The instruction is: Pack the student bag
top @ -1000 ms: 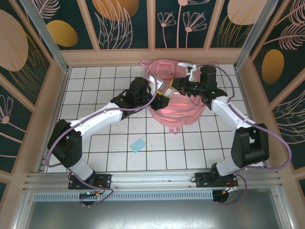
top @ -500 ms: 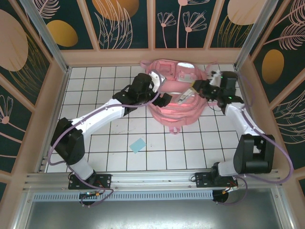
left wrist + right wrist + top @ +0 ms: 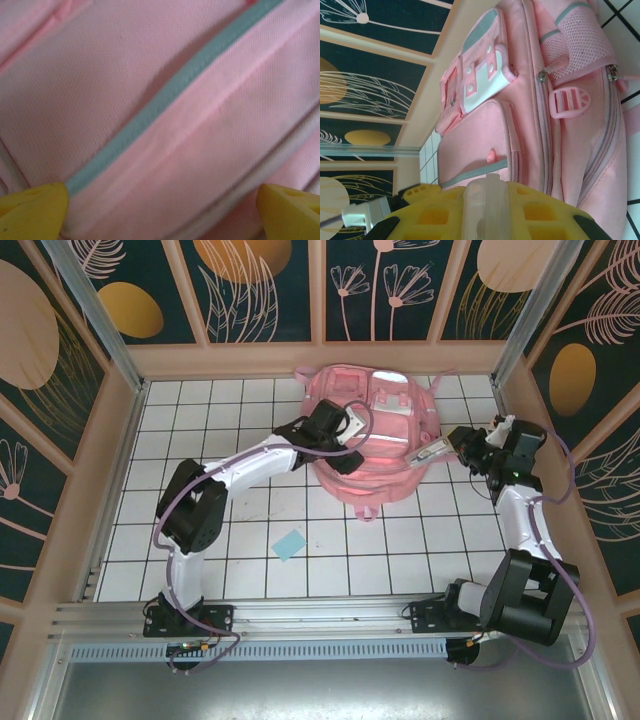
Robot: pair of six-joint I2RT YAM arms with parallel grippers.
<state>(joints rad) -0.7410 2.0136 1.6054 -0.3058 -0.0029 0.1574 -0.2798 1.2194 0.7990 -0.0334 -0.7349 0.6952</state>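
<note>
The student bag (image 3: 375,435) is a big pink backpack lying at the back middle of the tiled table. My left gripper (image 3: 350,440) hovers close over its left part, open. In the left wrist view the yellow fingertips (image 3: 30,210) stand far apart over pink bag fabric (image 3: 150,65) crossed by a teal stripe (image 3: 170,95), with nothing between them. My right gripper (image 3: 457,442) is at the bag's right edge, shut on a translucent tube (image 3: 425,453) that points toward the bag. In the right wrist view the tube (image 3: 485,210) sits between the yellow fingers, and the bag (image 3: 520,100) lies beyond.
A small light-blue square (image 3: 290,543) lies on the white tiled table (image 3: 240,530) in front of the bag. Wooden walls and metal posts (image 3: 515,330) close the table in on three sides. The right arm stands close to the right wall.
My left gripper has opened and come down lower over the bag. My right gripper has drawn back to the right with the tube. The bag lies much as before.
</note>
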